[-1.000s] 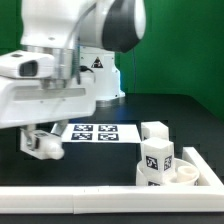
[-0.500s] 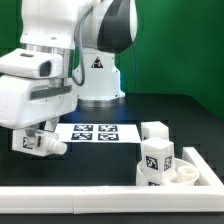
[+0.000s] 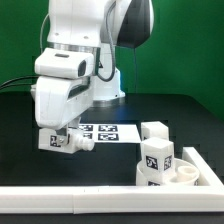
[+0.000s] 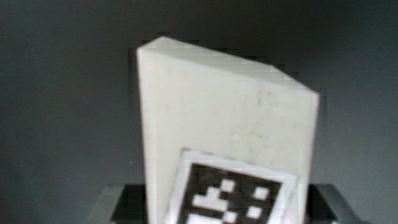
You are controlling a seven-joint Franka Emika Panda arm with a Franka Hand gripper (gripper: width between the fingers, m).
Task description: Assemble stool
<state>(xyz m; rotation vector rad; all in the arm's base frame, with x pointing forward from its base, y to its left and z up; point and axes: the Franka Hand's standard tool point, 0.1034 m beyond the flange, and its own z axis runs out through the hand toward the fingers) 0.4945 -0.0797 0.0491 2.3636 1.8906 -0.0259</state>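
Gripper hangs low over the black table, near its middle on the exterior view's left, and it is clamped on a leg. You see the white tagged block sticking out below the arm's white housing, tilted, lifted just off the surface or nearly so; contact with the table you cannot tell. In the wrist view the leg fills the frame, a white chunky block with a slanted end and a black-and-white tag on its near face, with dark finger parts at its base on either side.

Marker board lies flat on the table just beside the gripper, toward the back, with part of it hidden behind the held leg.

Rest of the stool sits toward the table's corner on the exterior view's right, near the front edge. You get a second leg standing upright there, tag facing the camera, on or against the round seat, whose rim shows to its right. Another white block stands just behind them; whether it touches them you cannot tell.

White rail runs along the table's front edge and turns back along the right side beside the seat.
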